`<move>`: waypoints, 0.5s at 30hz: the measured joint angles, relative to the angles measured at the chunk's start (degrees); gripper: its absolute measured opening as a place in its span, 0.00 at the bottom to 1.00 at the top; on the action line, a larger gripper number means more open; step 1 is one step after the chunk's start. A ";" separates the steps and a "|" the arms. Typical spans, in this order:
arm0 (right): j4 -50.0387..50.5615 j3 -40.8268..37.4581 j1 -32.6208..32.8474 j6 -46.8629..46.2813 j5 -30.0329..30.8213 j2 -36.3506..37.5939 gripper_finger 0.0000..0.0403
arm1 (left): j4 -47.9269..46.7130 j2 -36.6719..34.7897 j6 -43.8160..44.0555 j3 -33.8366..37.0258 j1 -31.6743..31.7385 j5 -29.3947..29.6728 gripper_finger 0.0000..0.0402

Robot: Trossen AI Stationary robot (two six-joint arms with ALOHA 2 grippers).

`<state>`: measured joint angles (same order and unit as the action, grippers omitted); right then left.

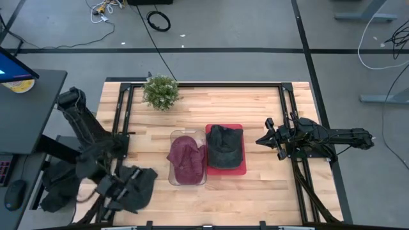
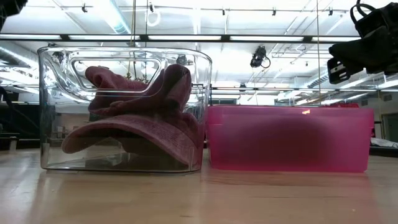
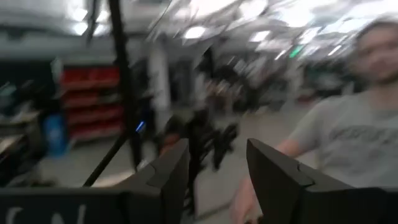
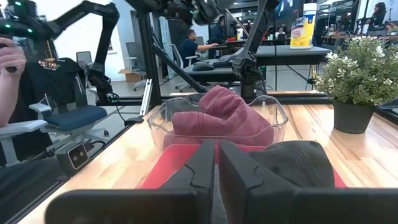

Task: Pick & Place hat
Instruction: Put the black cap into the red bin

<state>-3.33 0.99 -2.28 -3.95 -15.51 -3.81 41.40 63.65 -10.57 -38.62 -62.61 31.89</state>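
Both our jaws hold nothing. On our left gripper they stand parted with only air and the room between them; it hangs over the table's near-left corner, above a third, dark hat there, and a person in a grey shirt shows beyond its fingers. Moving right across the table, the clear bin holds the maroon hat, crumpled with its brim low against the wall. Touching that bin's side is the red bin, and the dark hat lies in it. A small potted plant stands near the far edge, well apart from the bins. Farthest right, our right gripper hovers just beside the red bin, jaws pressed together, pointing at the hats.

We judge two hats already placed and the third still to go, so the step in hand looks like our left arm's reach for it. For that pick, our left arm must first point its jaws down, then descend over the hat.
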 joint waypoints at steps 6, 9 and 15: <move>-0.02 0.00 0.00 0.00 0.00 0.00 0.07 | -25.21 7.42 10.78 -13.57 -2.23 12.84 0.42; -0.02 0.00 0.00 0.00 0.00 0.00 0.07 | -46.47 11.98 24.44 -21.69 -2.19 15.63 0.42; 0.01 0.00 0.00 0.00 0.00 0.00 0.07 | -80.95 20.59 56.74 -35.19 -0.01 12.03 0.42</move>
<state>-3.32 0.99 -2.28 -3.95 -15.51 -3.81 -39.55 84.25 46.17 -73.82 -62.62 43.92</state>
